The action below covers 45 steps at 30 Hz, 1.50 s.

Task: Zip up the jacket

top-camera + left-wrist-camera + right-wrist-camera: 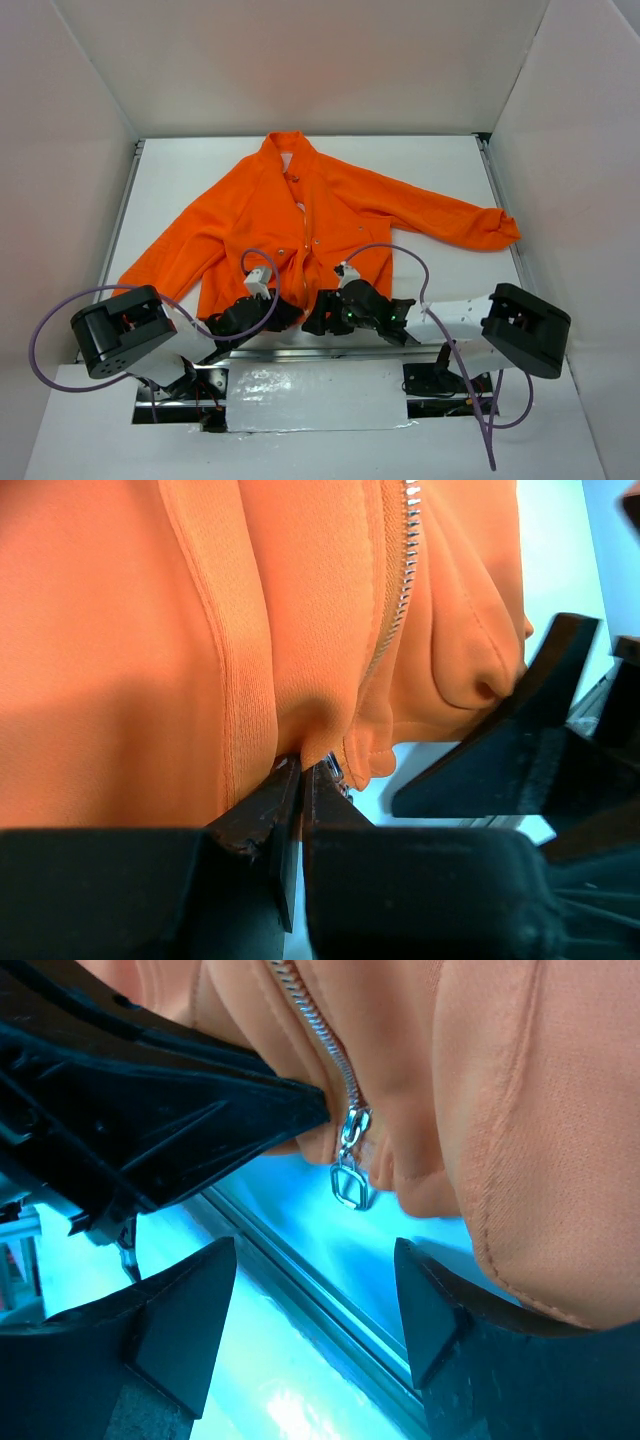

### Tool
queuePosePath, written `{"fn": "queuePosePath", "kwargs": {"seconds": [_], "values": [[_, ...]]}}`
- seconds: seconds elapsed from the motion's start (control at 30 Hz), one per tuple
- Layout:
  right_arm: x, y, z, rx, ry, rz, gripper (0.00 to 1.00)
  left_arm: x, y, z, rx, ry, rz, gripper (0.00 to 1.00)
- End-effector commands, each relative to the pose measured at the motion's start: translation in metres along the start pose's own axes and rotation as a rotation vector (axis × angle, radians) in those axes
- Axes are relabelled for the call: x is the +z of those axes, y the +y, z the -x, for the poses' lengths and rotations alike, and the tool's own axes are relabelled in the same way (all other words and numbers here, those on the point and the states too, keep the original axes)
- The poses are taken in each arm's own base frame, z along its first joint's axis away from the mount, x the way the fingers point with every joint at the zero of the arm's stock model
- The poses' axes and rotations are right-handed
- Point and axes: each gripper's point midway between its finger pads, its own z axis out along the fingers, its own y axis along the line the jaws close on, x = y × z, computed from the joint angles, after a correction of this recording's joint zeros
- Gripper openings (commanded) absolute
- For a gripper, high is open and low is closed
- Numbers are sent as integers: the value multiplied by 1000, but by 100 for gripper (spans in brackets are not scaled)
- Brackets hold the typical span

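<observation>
The bright orange jacket point(330, 215) lies spread on the white table, collar at the far side and hem at the near edge. My left gripper point(290, 312) is shut on the hem right beside the bottom of the zipper; in the left wrist view the jaws point(300, 770) pinch the orange fabric point(150, 630) next to the pale zipper teeth point(400, 570). My right gripper point(318, 318) is open just right of it. In the right wrist view the metal zipper slider with its pull point(350, 1175) hangs just above the gap of the gripper point(315, 1250), touching neither finger.
The table's near metal edge point(330, 352) runs just under both grippers. Purple cables point(60, 320) loop from each arm. White walls point(60, 150) enclose the table on three sides. The left gripper's black body point(180, 1110) crowds the right wrist view.
</observation>
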Motion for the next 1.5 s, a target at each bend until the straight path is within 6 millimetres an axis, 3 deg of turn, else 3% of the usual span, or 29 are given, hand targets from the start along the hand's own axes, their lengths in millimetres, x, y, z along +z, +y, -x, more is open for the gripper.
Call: {"fn": "queuePosePath", "kwargs": {"seconds": [0.0,0.5,1.07,1.33,1.47], "values": [[3,19,6,25,-39,99,71,1,-22,8,1,-16,-81,0],[26,-8,-1,77,-51,16,66,-3,-33,10,-9,-11,-126,0],[18,-42,2,161,-151,-171,71,-3,-40,12,-16,-8,-153,0],[24,-41,1,154,-162,-151,72,-5,-45,13,-19,-5,-166,0],[26,-27,2,122,-160,-74,71,-6,-48,15,-23,-8,-175,0]]}}
